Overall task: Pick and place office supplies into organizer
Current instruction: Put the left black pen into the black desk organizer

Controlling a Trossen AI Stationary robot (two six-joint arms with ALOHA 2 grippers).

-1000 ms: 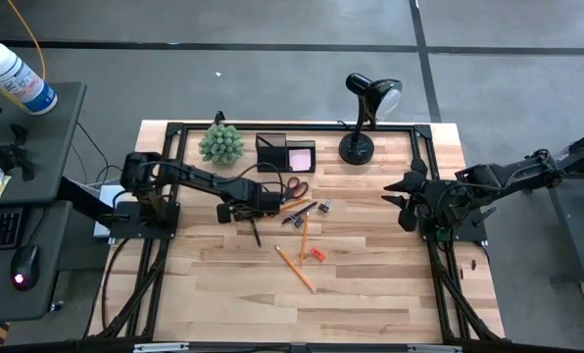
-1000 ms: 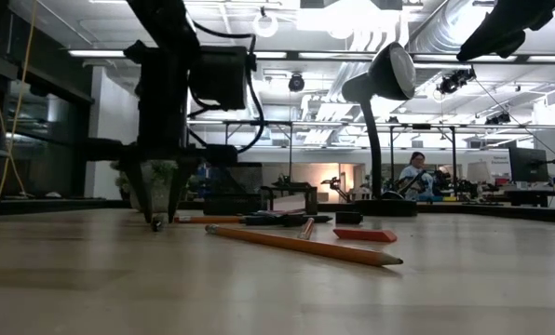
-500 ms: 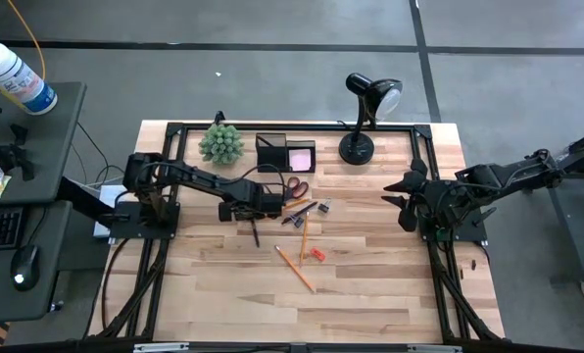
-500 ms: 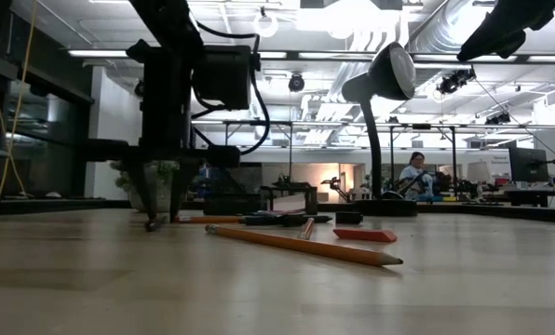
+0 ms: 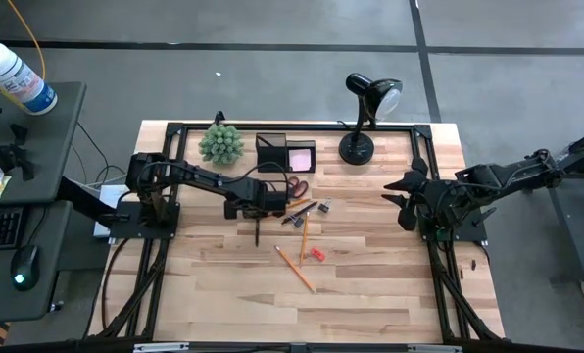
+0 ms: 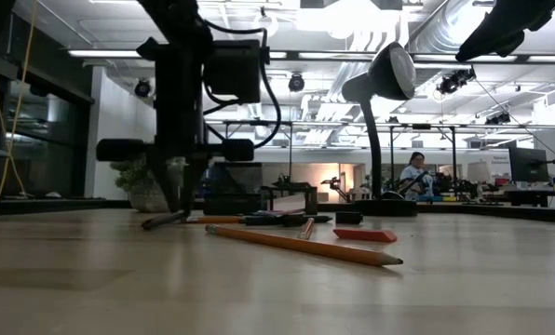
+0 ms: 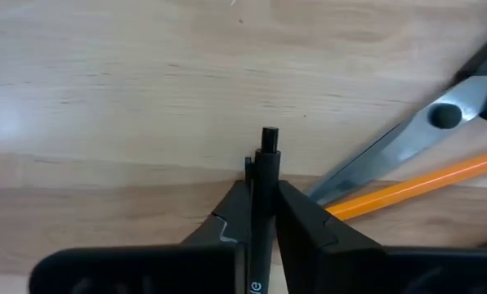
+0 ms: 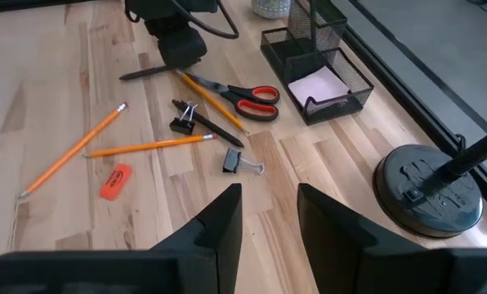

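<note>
My left gripper (image 5: 257, 210) stands over the middle of the table, shut on a dark pen (image 5: 257, 233) beside the red-handled scissors (image 5: 294, 187). Three pencils (image 5: 295, 267), a red eraser (image 5: 317, 254), another pen (image 8: 209, 128) and dark clips (image 8: 235, 162) lie on the wood to its right. The black mesh organizer (image 5: 282, 154) stands at the far edge, a pink pad (image 5: 301, 157) in one compartment. My right gripper (image 8: 268, 214) hangs open above the table's right side, away from these things. My left gripper pinches the pen between its two fingers (image 7: 302, 219), close to one end (image 7: 268, 140), which sticks out a little past them. The fingers come from above, pointing down, and lie across the pen. The pen is tilted, its other end (image 6: 147, 223) on the table.
A black desk lamp (image 5: 370, 98) with a round base (image 8: 427, 189) stands at the far right, and a green spiky plant (image 5: 220, 143) is left of the organizer. A black frame (image 5: 174, 132) runs round the table. Bare wood lies toward the near edge.
My left gripper has shut on the dark pen that lay between its open fingers. The pen now slants, its held end raised a little and its other end still on the table.
</note>
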